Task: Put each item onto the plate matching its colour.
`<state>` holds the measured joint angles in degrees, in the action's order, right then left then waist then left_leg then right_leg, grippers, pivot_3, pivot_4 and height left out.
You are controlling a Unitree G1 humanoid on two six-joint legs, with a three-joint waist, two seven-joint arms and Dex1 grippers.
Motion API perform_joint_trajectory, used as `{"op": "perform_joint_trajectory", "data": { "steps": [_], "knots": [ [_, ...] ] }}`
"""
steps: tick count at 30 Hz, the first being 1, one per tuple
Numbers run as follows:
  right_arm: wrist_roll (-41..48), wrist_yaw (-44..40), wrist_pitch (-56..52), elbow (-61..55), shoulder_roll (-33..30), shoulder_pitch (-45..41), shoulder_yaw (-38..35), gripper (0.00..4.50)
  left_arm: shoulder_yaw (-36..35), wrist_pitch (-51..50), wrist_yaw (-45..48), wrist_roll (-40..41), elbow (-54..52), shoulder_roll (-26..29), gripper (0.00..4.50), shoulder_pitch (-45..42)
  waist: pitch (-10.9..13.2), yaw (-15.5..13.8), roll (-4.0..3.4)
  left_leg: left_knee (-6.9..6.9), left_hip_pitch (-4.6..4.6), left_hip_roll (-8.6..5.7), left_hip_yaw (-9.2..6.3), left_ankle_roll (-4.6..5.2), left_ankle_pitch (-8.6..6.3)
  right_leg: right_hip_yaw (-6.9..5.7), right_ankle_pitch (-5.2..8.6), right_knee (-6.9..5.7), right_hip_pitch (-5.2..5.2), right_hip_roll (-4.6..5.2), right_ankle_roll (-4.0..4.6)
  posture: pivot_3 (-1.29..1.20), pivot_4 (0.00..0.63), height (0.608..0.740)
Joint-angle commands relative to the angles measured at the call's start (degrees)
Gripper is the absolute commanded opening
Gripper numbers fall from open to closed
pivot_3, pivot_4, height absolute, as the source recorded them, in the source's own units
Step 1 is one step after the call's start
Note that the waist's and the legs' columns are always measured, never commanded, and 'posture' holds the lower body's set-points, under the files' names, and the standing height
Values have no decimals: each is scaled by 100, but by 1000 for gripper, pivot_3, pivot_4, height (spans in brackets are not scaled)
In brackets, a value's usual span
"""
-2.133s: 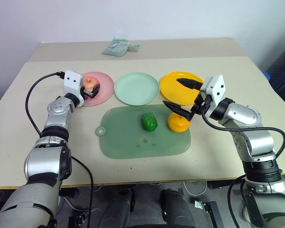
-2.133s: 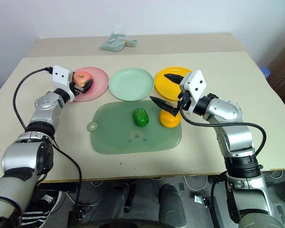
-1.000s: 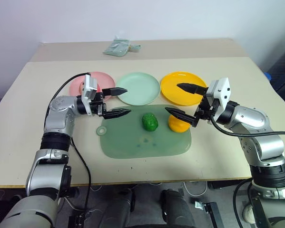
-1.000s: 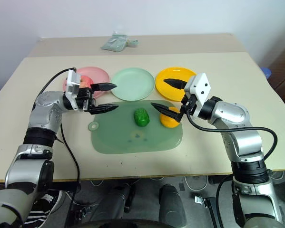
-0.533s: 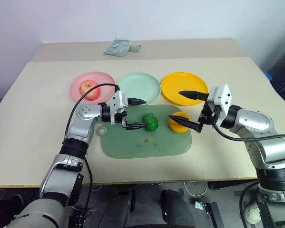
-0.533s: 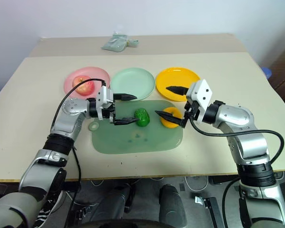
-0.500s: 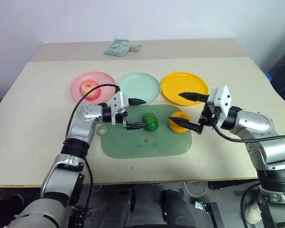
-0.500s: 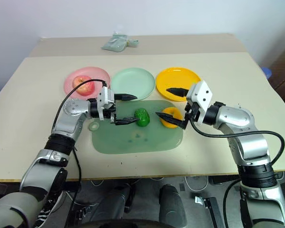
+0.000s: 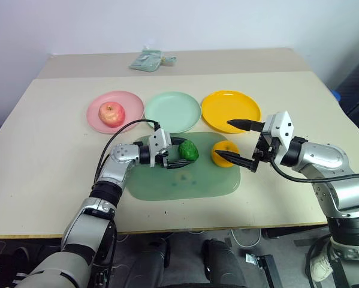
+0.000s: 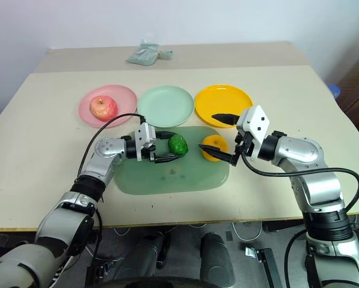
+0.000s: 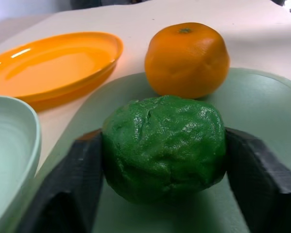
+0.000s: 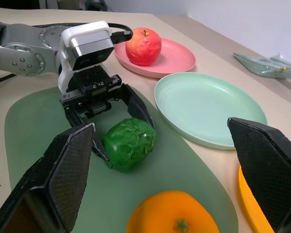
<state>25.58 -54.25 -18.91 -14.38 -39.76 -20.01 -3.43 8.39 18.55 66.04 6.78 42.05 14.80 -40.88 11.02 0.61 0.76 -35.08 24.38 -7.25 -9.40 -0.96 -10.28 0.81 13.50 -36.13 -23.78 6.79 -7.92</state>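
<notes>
The dark green bell pepper [image 9: 189,150] lies on the pale-green cutting board [image 9: 182,180], and my left gripper [image 9: 180,152] is shut on it. In the left wrist view both black fingers [image 11: 72,189] press the sides of the pepper [image 11: 164,145]. The orange [image 9: 225,153] sits just to its right on the board. My right gripper [image 9: 234,142] hangs open over the orange, one finger above it and one in front, touching nothing. The apple [image 9: 112,112] rests on the pink plate [image 9: 130,102]. The mint green plate [image 9: 172,111] and the yellow-orange plate [image 9: 227,108] hold nothing.
A crumpled pale-green packet [image 9: 147,59] lies at the back of the table. The three plates stand in a row just behind the board. Bare tabletop [image 9: 53,156] stretches on the left and along the front edge.
My left gripper left the apple on the pink plate, swung right and down to the board, and closed on the pepper. The right gripper has stayed open by the orange.
</notes>
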Motion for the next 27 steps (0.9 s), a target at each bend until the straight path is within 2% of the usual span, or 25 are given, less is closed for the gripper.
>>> {"op": "perform_joint_trajectory", "data": {
  "steps": [1, 3, 7, 10, 16, 18, 25, 27],
  "knots": [
    [27, 34, 63, -165, -79, -59, -181, 4500, -183, 188, -257, 92, -15, -69, 2969, -89, 0, 0, 0, 0, 0, 0, 0, 0, 0, 0, 0, 0, 0, 0, 0, 0, 150, 740],
    [31, 30, 64, -159, -77, -67, -183, 4500, -340, 134, -408, 207, -10, -92, 2969, -182, 0, -1, 0, -1, 0, 0, 0, 0, 0, 0, 0, 0, 0, 0, 0, 0, 150, 740],
    [27, 46, 121, -115, -28, -108, -185, 4500, -1051, -235, -1350, 611, 110, -160, 2969, -659, 1, -1, 2, -2, 1, 0, -3, 0, 0, -2, 0, 0, 0, -1, -1, 0, 150, 740],
    [-84, 318, 155, 62, 172, -372, -111, 4500, -1386, -268, -2186, 549, 670, -136, 2969, -1020, 1, 14, 2, -2, 1, 0, -1, 0, 0, -2, 0, 0, 1, 0, -2, 0, 150, 740],
    [-614, 826, 217, 566, 576, -862, 219, 4500, -1610, -159, -3390, 330, 1826, -291, 2969, -1680, 0, -10, 2, -2, -1, -2, 1, 1, 0, -3, -1, -3, 0, -2, -2, 0, 150, 740],
    [-764, 941, 226, 667, 642, -910, 300, 4500, -1489, -6, -3754, 91, 2108, -293, 2969, -1831, 1, -17, 4, -4, 2, -8, -5, 1, 0, -3, -4, -3, 1, -1, -9, 0, 150, 740],
    [-841, 972, 308, 644, 683, -891, 307, 4500, -1416, -7, -3710, -131, 2585, -426, 2969, -2029, 1, 10, 4, -6, 3, -12, -4, 2, 1, -2, -7, -3, 3, 1, -13, 0, 150, 740],
    [-844, 962, 313, 616, 659, -857, 287, 4500, -1413, -77, -3699, -172, 2663, -429, 3927, -2050, 1, 37, 4, -5, 2, -11, -3, 2, 0, -1, -7, -4, 1, 1, -13, 0, 150, 740]
  ]
}}
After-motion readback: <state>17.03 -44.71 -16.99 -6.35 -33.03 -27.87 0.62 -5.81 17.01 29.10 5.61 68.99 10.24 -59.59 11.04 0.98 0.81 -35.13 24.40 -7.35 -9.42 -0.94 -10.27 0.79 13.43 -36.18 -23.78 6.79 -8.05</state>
